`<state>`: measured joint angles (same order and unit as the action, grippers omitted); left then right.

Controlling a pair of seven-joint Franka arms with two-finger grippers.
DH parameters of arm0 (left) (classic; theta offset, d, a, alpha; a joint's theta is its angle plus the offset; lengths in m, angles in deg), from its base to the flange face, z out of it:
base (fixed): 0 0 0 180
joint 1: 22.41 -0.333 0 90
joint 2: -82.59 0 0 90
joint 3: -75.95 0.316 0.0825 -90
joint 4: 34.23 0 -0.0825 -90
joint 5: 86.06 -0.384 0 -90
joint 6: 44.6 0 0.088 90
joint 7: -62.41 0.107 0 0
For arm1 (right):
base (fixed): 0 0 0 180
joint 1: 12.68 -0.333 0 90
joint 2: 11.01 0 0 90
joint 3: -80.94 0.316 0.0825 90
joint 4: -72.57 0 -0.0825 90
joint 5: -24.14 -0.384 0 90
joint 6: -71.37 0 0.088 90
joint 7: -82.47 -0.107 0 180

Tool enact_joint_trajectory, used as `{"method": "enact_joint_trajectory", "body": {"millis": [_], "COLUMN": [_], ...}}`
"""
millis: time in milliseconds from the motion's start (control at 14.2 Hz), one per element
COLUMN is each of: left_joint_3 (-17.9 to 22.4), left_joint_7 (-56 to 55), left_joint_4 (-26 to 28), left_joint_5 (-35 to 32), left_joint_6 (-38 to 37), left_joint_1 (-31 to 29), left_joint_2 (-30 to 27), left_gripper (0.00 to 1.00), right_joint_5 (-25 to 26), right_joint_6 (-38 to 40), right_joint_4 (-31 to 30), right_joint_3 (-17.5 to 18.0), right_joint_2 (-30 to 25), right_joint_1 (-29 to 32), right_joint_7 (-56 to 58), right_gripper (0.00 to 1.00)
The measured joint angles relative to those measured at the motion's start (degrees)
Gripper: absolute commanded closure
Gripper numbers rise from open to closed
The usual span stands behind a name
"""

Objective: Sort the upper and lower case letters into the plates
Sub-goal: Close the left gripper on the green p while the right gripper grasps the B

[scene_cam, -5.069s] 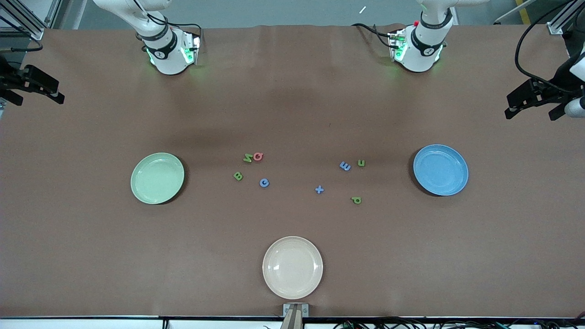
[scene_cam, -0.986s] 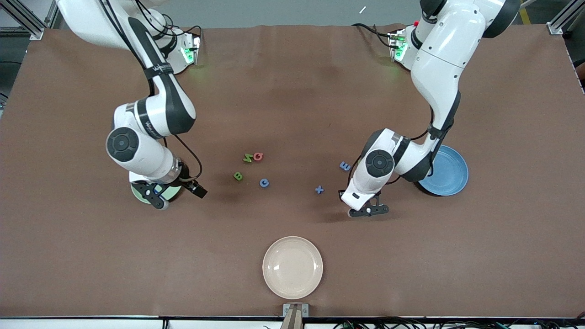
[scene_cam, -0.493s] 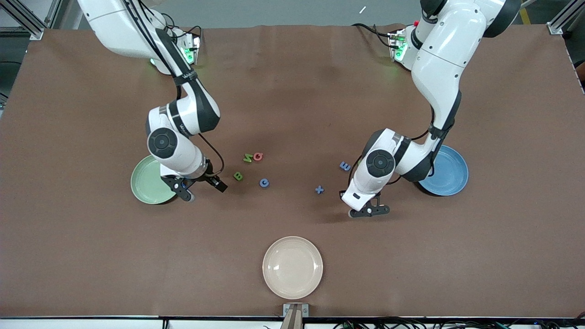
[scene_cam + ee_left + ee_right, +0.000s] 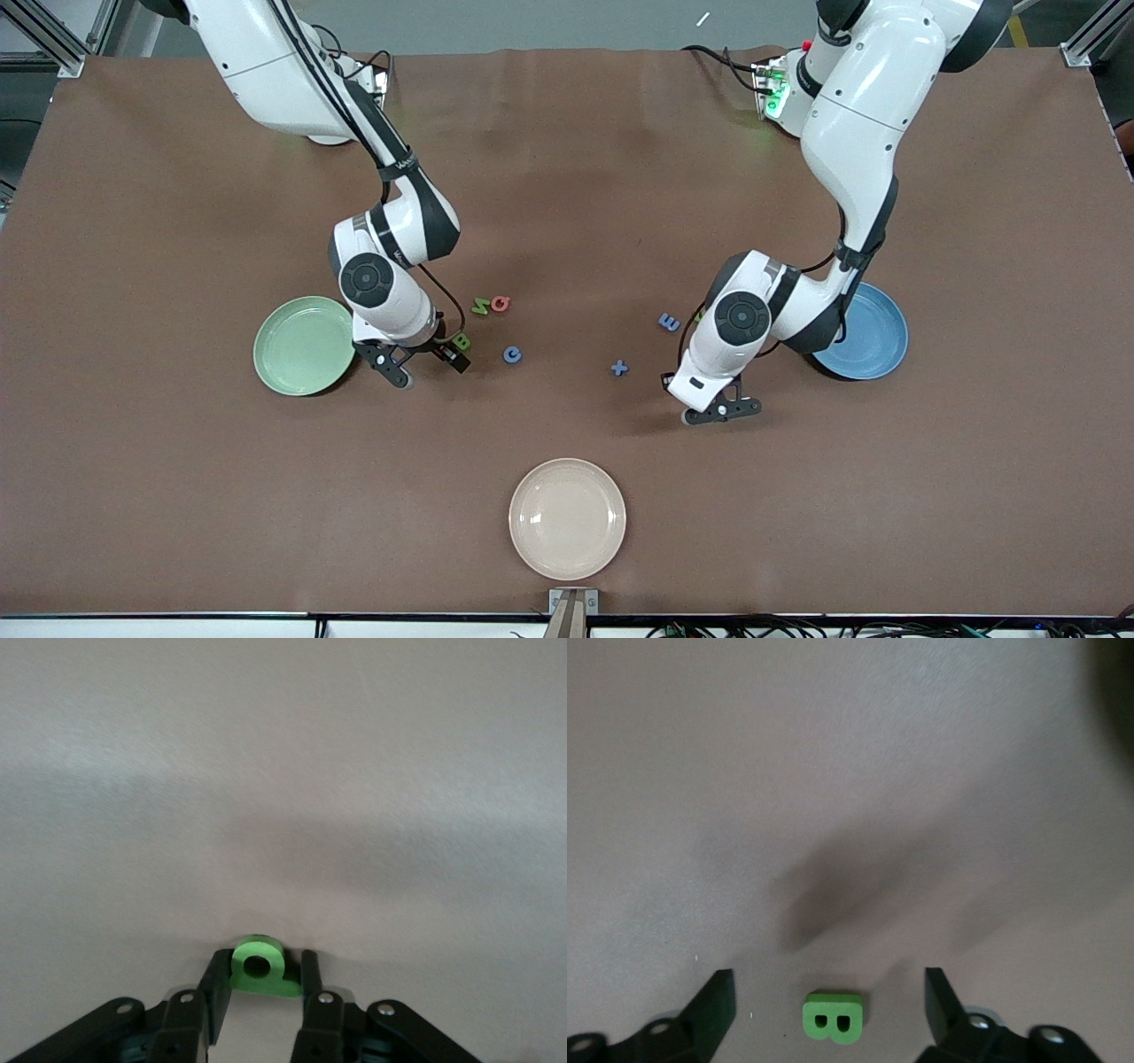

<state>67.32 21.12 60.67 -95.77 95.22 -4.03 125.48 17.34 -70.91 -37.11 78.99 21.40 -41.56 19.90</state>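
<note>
In the left wrist view my left gripper is shut on the green p down at the table. From the front that p is hidden under the left gripper. My right gripper stands open, low over the green B, which lies between its fingers untouched. In the front view the right gripper is beside the B and the pale green plate. The green N, red Q, blue C, blue t and blue e lie loose. The blue plate is partly behind the left arm.
A cream plate sits near the front camera's edge of the table, midway between the arms. A sliver of a green letter shows beside the left arm's wrist. The arms' bases stand along the edge farthest from the camera.
The right arm has swung from over the green plate toward the B. The left gripper has stayed over the p and its fingers have drawn in on it.
</note>
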Motion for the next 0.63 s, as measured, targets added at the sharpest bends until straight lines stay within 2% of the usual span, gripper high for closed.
{"method": "enact_joint_trajectory", "body": {"millis": [141,352,634], "left_joint_3": [0.04,-0.2,-3.44], "left_joint_7": [1.18,6.64,16.73], "left_joint_4": [1.59,7.18,17.33], "left_joint_5": [-0.13,-0.15,-0.16], "left_joint_6": [0.0,-0.18,-0.44], "left_joint_1": [-1.66,-6.02,-16.14], "left_joint_2": [-2.18,-8.93,-17.39], "left_gripper": [0.74,0.74,0.74], "right_joint_5": [0.03,0.03,0.04], "right_joint_6": [-1.31,-2.1,-2.11], "right_joint_4": [-0.02,0.0,0.01], "right_joint_3": [-0.02,-0.07,-0.09], "right_joint_2": [1.07,2.02,2.08], "right_joint_1": [-0.45,-1.01,-1.23], "right_joint_7": [-1.02,-1.45,-1.53], "right_gripper": [0.18,0.2,0.22]}}
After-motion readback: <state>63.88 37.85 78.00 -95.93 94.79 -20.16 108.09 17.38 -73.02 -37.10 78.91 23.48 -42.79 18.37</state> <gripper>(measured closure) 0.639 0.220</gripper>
